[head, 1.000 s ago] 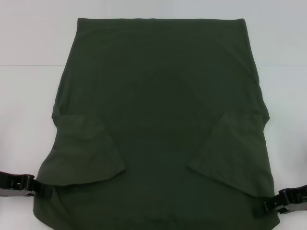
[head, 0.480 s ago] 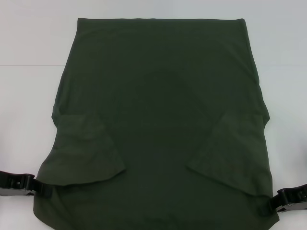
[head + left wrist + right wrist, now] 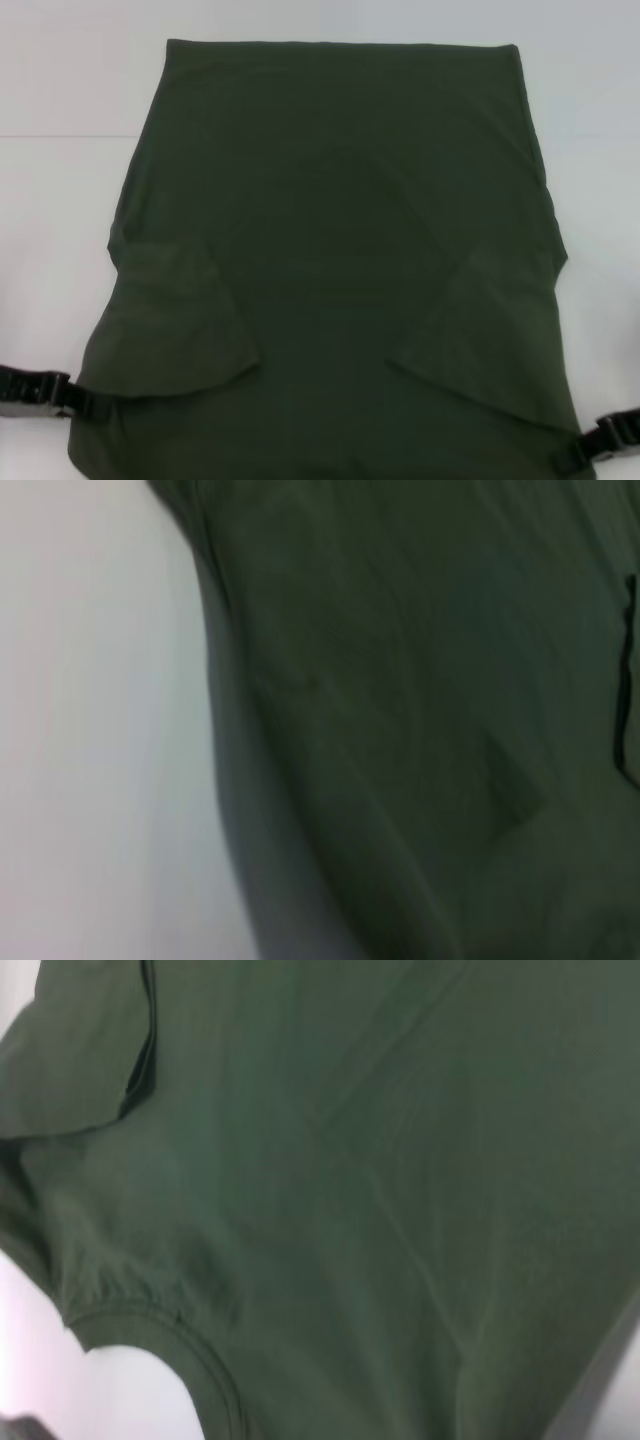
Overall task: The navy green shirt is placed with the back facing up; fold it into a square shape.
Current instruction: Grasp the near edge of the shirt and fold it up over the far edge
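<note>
Fabric is filling most of the head view: the navy green shirt [image 3: 330, 260] is lying flat on the white surface [image 3: 60, 120], its long axis running away from the robot, straight hem at the far end and both sleeves turned in over the body at the near end. The left gripper [image 3: 85, 402] is sitting at the shirt's near left edge and the right gripper [image 3: 572, 457] at its near right edge, so the cloth is lying between them and stretching away forward, each arm equally near its own corner. The fingers of both grippers are clenched on fabric. Left wrist view is showing only the shirt's side edge against the surface. Right wrist view is showing a folded sleeve and what looks like the curved neckline, no fingers appearing.
</note>
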You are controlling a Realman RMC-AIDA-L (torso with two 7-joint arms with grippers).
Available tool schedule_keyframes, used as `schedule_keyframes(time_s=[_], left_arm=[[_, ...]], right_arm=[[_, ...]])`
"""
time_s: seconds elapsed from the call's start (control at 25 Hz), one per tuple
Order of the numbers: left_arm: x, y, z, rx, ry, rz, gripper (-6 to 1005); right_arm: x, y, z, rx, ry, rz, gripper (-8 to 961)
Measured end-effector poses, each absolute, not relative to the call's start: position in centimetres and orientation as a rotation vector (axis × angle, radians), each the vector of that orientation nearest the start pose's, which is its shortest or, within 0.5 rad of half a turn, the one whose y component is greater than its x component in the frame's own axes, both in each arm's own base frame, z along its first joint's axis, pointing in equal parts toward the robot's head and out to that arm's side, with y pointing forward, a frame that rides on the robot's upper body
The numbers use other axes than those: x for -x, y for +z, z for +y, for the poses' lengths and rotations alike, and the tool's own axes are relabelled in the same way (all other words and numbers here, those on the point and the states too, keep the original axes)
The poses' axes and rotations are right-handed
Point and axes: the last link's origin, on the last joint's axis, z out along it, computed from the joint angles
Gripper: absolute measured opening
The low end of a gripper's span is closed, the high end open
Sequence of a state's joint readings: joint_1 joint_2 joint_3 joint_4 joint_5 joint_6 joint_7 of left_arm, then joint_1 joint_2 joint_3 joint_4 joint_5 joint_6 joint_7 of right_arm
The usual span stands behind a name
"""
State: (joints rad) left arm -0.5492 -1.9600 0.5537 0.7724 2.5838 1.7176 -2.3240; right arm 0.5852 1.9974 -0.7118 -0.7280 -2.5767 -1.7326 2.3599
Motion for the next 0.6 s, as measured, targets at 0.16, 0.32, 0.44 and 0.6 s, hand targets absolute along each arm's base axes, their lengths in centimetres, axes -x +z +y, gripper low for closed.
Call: schedule_keyframes(time_s=[0.16, 0.32, 0.44, 0.6], left_arm=[[32.9, 6.1, 29.5, 2.374, -0.044, -1.964, 34], [32.8, 6.4, 28.5, 2.428, -0.047, -2.023, 34], [32.4, 6.5, 27.6, 2.486, -0.040, -2.057, 34], [31.8, 6.5, 26.2, 2.564, -0.003, -2.125, 33]], right_arm=[[-31.2, 3.2, 29.1, 2.540, -0.149, 1.918, 62], [-31.3, 3.6, 28.0, 2.640, -0.205, 1.884, 63], [-31.2, 3.4, 27.3, 2.702, -0.260, 1.866, 65], [-30.9, 3.2, 26.6, 2.770, -0.313, 1.870, 67]])
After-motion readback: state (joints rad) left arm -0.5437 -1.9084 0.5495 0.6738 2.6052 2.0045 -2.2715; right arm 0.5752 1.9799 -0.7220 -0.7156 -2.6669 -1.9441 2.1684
